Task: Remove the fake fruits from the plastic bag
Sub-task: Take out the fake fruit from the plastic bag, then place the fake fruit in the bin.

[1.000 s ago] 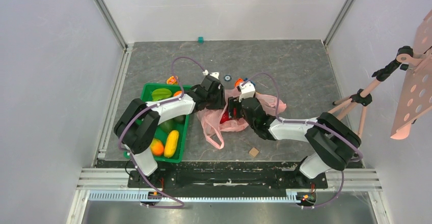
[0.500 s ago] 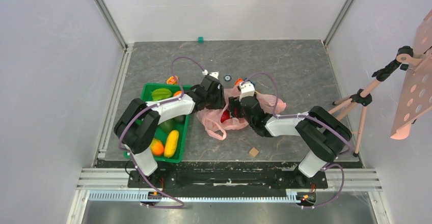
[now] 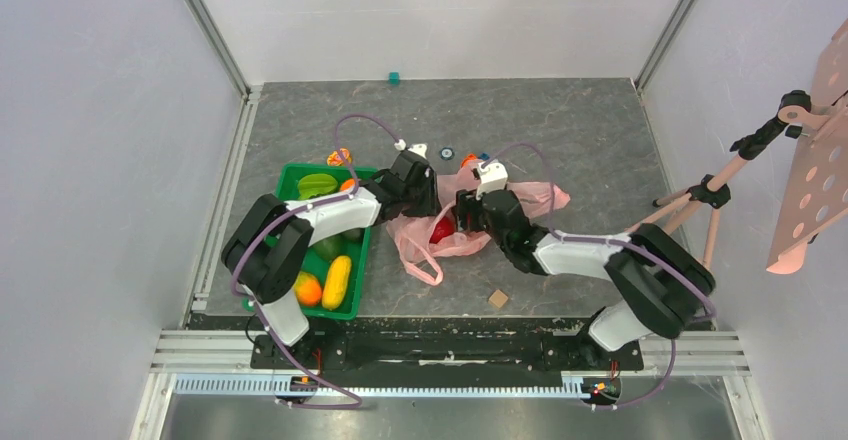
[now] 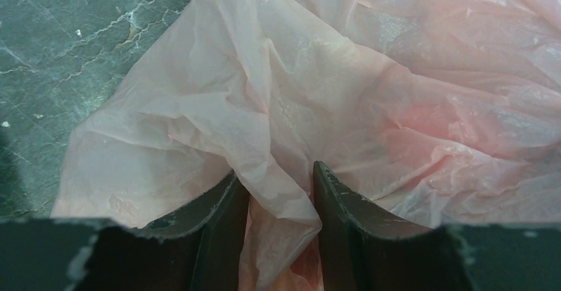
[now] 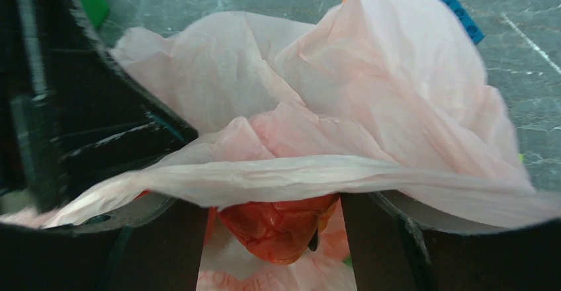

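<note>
The pink plastic bag [image 3: 520, 200] lies crumpled on the grey table between both arms. My left gripper [image 3: 424, 198] is at the bag's left edge; in the left wrist view it [image 4: 278, 180] is shut on a fold of the bag [image 4: 370, 92]. My right gripper [image 3: 463, 212] reaches into the bag's mouth from the right. In the right wrist view the glossy red fake fruit [image 5: 278, 228] fills the gap between my fingers [image 5: 377, 238], with the bag's rim [image 5: 278, 175] draped over the fingertips. The fruit shows red in the top view [image 3: 441, 229]. The mango-like fruit is in the green basket.
A green basket [image 3: 290, 175] left of the bag holds a yellow fruit [image 3: 336, 282], an orange ball [image 3: 308, 288] and green fruits. A small wooden block [image 3: 497, 299] lies near the front. A blue brick [image 5: 450, 3] sits behind the bag. A tripod [image 3: 700, 200] stands at right.
My right gripper has shifted slightly right, and the bag's right end has stretched that way with it. The left gripper has kept its hold and barely moved.
</note>
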`<act>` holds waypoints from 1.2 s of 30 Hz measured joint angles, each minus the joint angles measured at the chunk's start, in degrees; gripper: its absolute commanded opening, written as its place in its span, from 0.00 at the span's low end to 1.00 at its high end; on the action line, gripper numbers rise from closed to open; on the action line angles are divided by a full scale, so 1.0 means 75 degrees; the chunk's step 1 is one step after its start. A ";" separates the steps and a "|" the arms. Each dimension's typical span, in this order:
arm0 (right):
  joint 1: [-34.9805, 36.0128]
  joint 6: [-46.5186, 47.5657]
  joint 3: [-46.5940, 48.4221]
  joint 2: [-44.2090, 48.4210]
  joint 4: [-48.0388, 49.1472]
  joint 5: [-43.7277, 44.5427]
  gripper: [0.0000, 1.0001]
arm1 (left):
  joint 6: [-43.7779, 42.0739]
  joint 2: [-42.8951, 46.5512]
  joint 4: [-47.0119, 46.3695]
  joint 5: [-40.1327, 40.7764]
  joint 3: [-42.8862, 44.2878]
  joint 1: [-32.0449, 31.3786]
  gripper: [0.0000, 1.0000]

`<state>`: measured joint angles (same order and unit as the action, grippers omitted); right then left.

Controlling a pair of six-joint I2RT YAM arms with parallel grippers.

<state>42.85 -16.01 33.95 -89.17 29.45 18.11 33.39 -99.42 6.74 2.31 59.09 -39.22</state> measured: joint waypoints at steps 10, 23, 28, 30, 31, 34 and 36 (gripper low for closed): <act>-0.0003 0.0079 -0.1195 0.3121 -0.0641 -0.0968 0.49 | 0.0003 0.0361 0.0079 0.0017 -0.0140 0.0041 0.52; 0.0125 0.0006 -0.1915 0.5024 -0.0449 -0.4736 0.47 | 0.0029 0.1708 0.0434 -0.0207 -0.0169 0.0052 0.93; 0.1061 0.0262 -0.1609 0.4686 -0.0364 -0.5327 0.48 | 0.0029 0.2530 0.0918 -0.0297 -0.0154 0.0134 1.00; 0.1550 0.0484 -0.1309 0.4389 -0.0493 -0.5345 0.48 | 0.0026 0.2935 0.1233 -0.0236 -0.0099 0.0189 1.00; 0.1731 0.0562 -0.1166 0.4246 -0.0519 -0.5342 0.47 | 0.0023 0.3107 0.1384 -0.0175 -0.0055 0.0216 1.00; 0.2253 0.0755 -0.0781 0.3751 -0.0455 -0.5289 0.46 | -0.0017 0.3739 0.1988 0.0096 0.0198 0.0297 1.00; 0.2463 0.0810 -0.0618 0.3427 -0.0329 -0.5211 0.46 | -0.0076 0.4179 0.2363 0.0329 0.0396 0.0347 1.00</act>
<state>61.32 -9.93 29.32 -63.46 26.98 -20.97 32.82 -68.07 24.47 4.78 62.06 -36.62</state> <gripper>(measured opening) 0.677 0.993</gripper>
